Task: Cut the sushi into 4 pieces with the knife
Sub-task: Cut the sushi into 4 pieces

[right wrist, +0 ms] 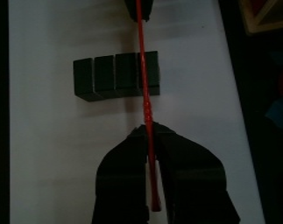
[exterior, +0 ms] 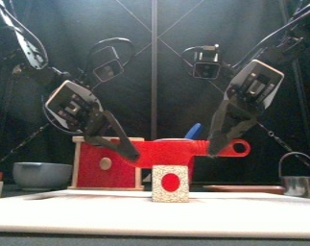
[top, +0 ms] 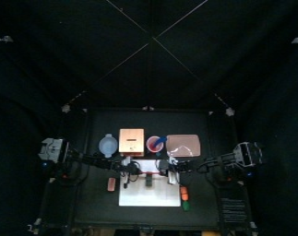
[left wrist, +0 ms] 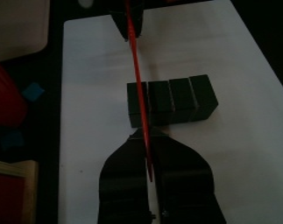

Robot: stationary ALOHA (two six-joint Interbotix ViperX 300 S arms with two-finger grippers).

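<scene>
Both arms' jaws around red knife

Counts for your log:

- Sushi: you have one sushi roll, made of four blocks side by side and all touching.
- Knives: two, one red knife and one blue knife.
- One each: red cup, white cutting board, blue-grey bowl, wooden box, pink tray, metal bucket.
- Small toys: two, kind not legible.
- Pincers: two, left pincer and right pincer.
</scene>
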